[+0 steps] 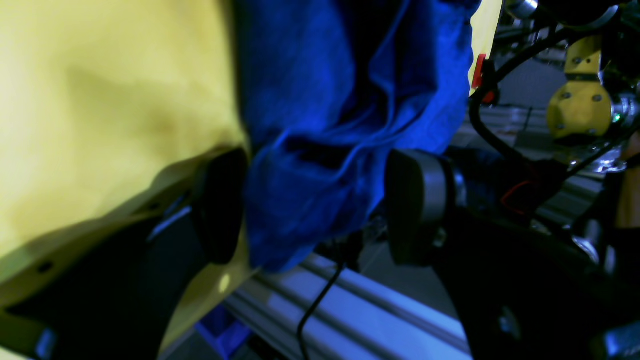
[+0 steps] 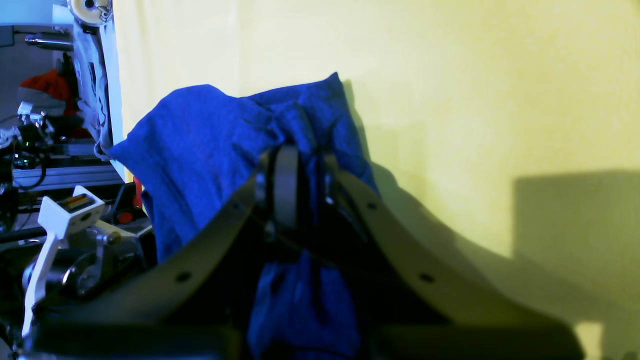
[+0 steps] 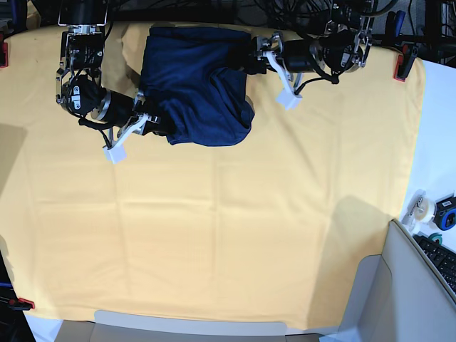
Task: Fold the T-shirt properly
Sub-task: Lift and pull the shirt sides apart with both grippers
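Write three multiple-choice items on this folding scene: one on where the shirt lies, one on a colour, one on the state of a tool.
1. Where on the table cloth does the T-shirt lie?
A. near the far edge, between the two arms
B. in the middle
C. at the near edge

2. What colour is the table cloth?
A. white
B. yellow
C. green

3. How does the right tool stand?
A. wide open above the cloth
B. shut on nothing
C. shut on the T-shirt

Answers:
1. A: the base view shows the shirt bunched at the top, between both arms.
2. B: yellow cloth covers the table in every view.
3. C: in the right wrist view, blue fabric is pinched between its closed fingers.
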Robot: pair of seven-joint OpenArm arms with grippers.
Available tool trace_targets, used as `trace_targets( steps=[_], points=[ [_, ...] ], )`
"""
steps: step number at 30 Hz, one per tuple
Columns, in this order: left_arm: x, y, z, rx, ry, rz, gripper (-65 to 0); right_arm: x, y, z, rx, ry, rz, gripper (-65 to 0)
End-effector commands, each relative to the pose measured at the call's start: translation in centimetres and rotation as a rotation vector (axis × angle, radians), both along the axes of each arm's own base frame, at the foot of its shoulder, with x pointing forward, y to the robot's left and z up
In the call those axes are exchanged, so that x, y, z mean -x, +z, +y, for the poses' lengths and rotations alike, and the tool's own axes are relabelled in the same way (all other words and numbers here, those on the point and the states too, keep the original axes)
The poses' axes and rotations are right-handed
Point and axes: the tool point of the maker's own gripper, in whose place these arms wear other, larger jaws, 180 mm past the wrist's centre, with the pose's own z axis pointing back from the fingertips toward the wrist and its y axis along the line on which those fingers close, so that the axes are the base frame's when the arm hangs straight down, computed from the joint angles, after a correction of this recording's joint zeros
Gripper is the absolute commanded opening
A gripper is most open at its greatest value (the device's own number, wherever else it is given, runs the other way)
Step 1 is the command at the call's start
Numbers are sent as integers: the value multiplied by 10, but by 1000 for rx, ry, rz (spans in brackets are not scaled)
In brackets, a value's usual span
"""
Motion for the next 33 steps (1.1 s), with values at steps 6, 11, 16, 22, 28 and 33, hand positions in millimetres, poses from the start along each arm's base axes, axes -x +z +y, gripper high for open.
trace_targets(
  steps=[6,11,16,22,28,33],
  points=[
    [8,-2,-10,-2,-63,20,-291,-4,8,0,-1,10,-25,-617],
    [6,-9,-9,-9,-59,33,-453,-5,10,-1,-2,9,-30,-618],
    [3,-17,2,-69,-66,25,-650,-7,11,-1,0,8,-36,-618],
    [-14,-20,22,-148,-73,-28,-650,-10,12,-10,29,11,-43,-618],
    [-46,-12,46,-193,-31,-82,-650,-9,33,-17,80,35,-115,-618],
    [-76,3,59,-232,-53,-142,-650,2,32,-18,95,48,-114,-618]
  ],
)
